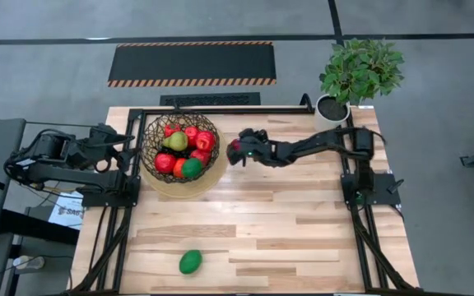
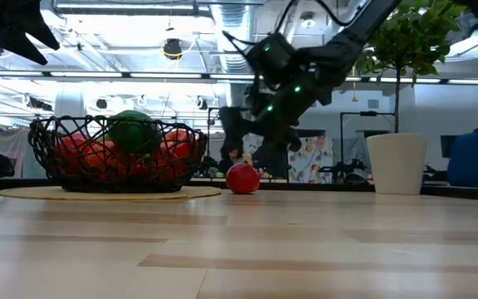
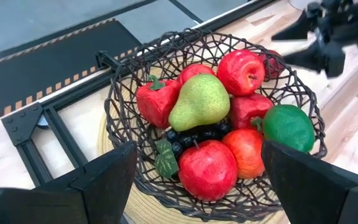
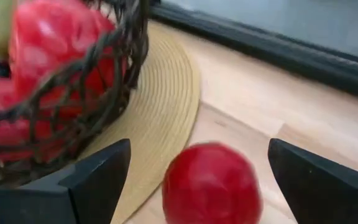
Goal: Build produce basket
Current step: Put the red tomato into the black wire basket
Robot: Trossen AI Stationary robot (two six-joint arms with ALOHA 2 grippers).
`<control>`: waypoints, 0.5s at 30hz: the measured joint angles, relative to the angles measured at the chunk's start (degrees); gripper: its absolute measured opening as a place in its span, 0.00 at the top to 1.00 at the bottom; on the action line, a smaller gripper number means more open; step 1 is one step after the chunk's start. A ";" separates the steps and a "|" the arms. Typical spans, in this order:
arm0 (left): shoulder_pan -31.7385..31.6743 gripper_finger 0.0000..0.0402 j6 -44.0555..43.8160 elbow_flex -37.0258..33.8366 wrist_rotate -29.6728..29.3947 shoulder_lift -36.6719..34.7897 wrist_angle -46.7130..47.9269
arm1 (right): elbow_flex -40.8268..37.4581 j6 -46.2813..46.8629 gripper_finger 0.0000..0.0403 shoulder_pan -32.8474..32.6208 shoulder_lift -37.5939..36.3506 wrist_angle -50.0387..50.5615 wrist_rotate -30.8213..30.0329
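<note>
Right gripper (image 4: 194, 180) hangs with fingers spread, released, over the small round red toy fruit (image 4: 211, 184) lying on the table between them, just beside the dark woven wire basket (image 4: 114, 93), presumably lined up for pickup.

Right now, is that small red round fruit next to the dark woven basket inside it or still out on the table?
Out. The small red fruit rests on the wooden table beside the dark wire basket, between the right gripper's open fingers.

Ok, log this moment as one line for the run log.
right gripper: open, straddling red fruit on table beside basket | left gripper: open, waiting over basket | green fruit: loose at near edge
</note>
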State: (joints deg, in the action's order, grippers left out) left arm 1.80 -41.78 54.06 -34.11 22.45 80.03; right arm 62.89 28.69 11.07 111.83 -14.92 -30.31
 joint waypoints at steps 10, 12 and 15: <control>0.01 0.18 0.04 0.00 -0.80 -0.02 0.04 | 4.35 6.74 0.01 0.37 2.91 12.70 0.41; 0.01 0.18 0.07 0.00 -1.26 0.01 0.03 | 4.33 7.47 0.02 0.37 2.91 14.08 0.56; -0.01 0.18 0.09 0.00 -2.13 -0.01 0.04 | 4.35 8.88 0.03 0.35 2.91 15.40 2.25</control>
State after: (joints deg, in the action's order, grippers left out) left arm 1.78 -41.69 54.06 -36.24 22.44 80.07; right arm 67.24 37.57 11.42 114.74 0.48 -28.06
